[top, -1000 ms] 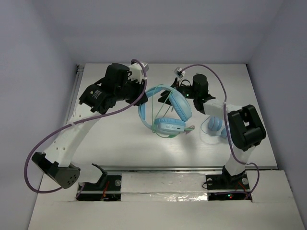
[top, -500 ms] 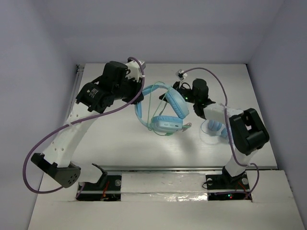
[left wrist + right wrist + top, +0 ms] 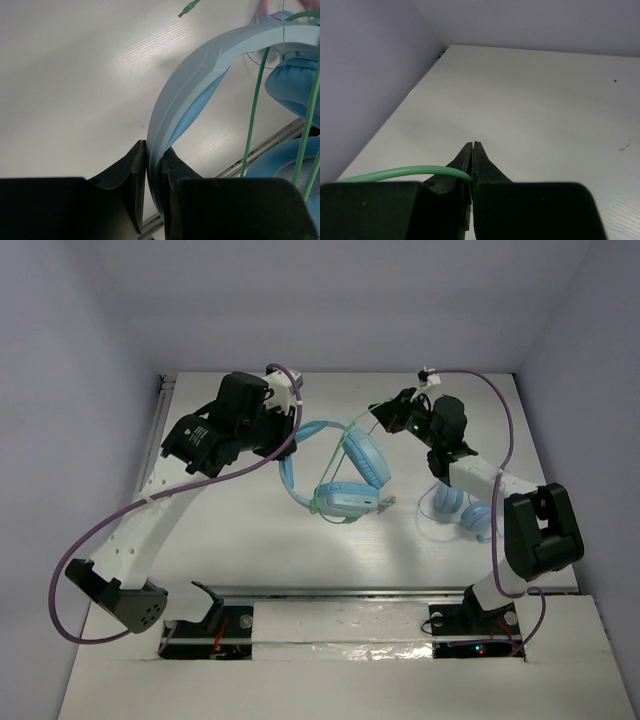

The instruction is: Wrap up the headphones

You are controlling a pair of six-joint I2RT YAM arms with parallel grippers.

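The light-blue headphones (image 3: 348,502) hang over the middle of the table, held up by their wide headband (image 3: 200,75). My left gripper (image 3: 154,155) is shut on that headband, which passes between the jaws. In the top view the left gripper (image 3: 290,435) sits at the band's left end. The thin pale-green cable (image 3: 255,110) runs across the band and the ear cups. My right gripper (image 3: 385,412) is behind and to the right of the headphones. In its wrist view the right gripper (image 3: 472,150) is shut on the cable (image 3: 395,173), which trails off to the left.
A smaller, light-blue headset (image 3: 460,508) lies on the table under my right forearm. Grey walls close the table at the back (image 3: 340,310) and both sides. A metal rail (image 3: 400,590) runs along the near edge.
My right gripper has shut on the green cable and pulled back to the right and away, drawing the cable out. The left gripper keeps its hold; the headphones shifted slightly.
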